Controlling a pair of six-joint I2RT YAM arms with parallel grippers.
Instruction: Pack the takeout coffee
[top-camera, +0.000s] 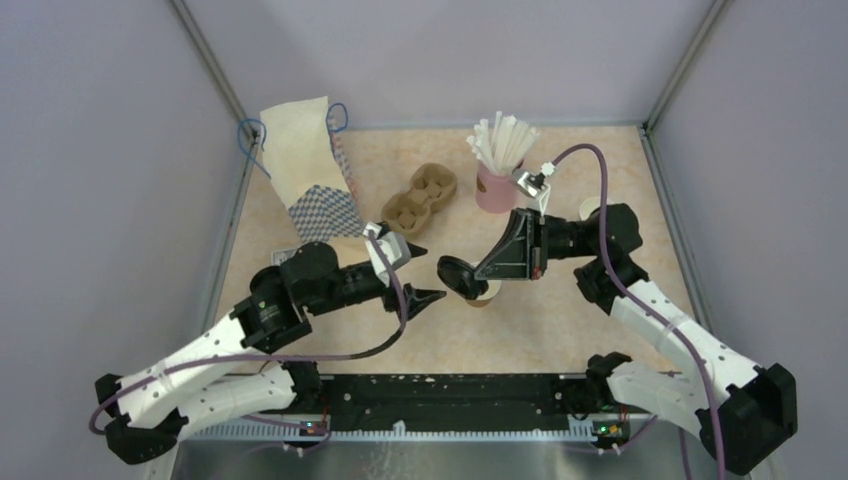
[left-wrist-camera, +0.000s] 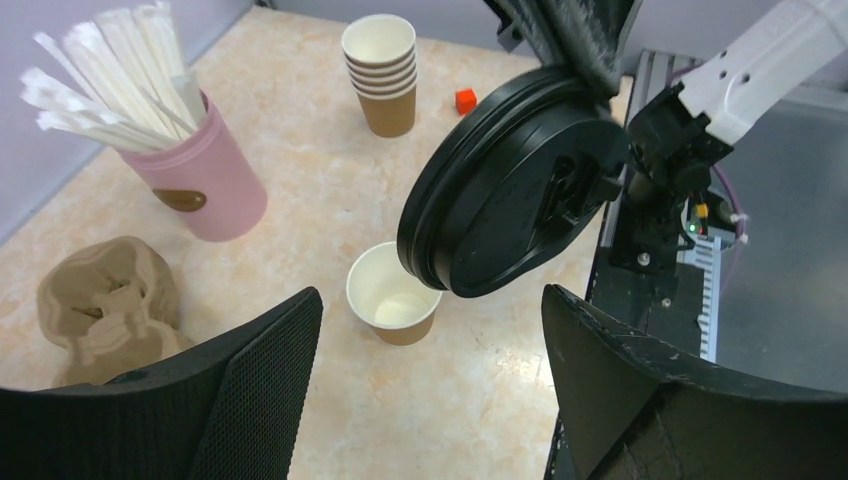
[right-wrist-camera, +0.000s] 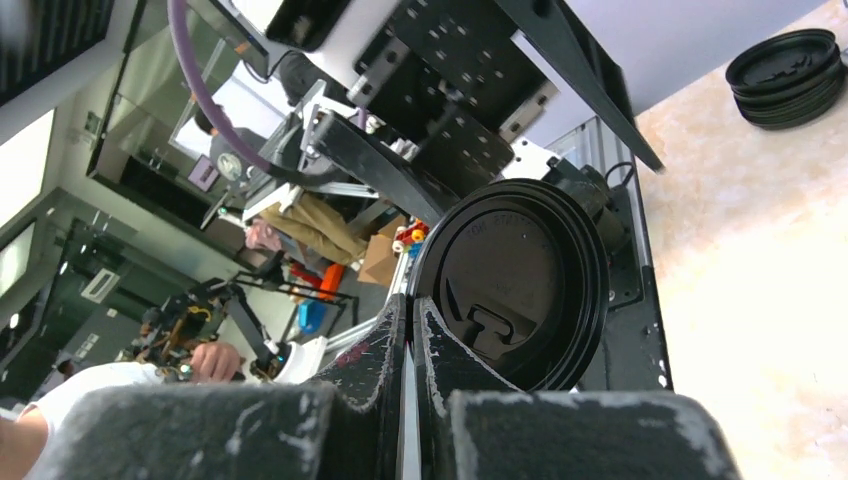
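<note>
Kraft paper bag (top-camera: 305, 165) stands well to the left of the takeout cup (left-wrist-camera: 393, 295) and farther back. I cannot see into it. A pulp carrier (top-camera: 420, 195) lies between the bag and the cup, also farther back, and its wells hold nothing.

My left claw (top-camera: 435, 272) hovers just left of the cup. Its jaws are spread wide with nothing between them, ready, I judge, to take the lid from my right claw.

The cup itself stands upright on the surface (top-camera: 560, 320), uncovered, with its white inside showing. The black lid (left-wrist-camera: 515, 180) hangs well above the cup's left rim. It is steeply tilted and not seated. My right claw (right-wrist-camera: 410, 330) has pinched the lid by its edge, jaws closed nearly together on it.

A pink cup (top-camera: 497, 180) full of straws sits behind the takeout cup and a little to the right.

As I read it, the job is in its early half. The lid has been fetched and brought over, but capping is not yet done. After that, the covered cup has to go into the carrier or the bag.
</note>
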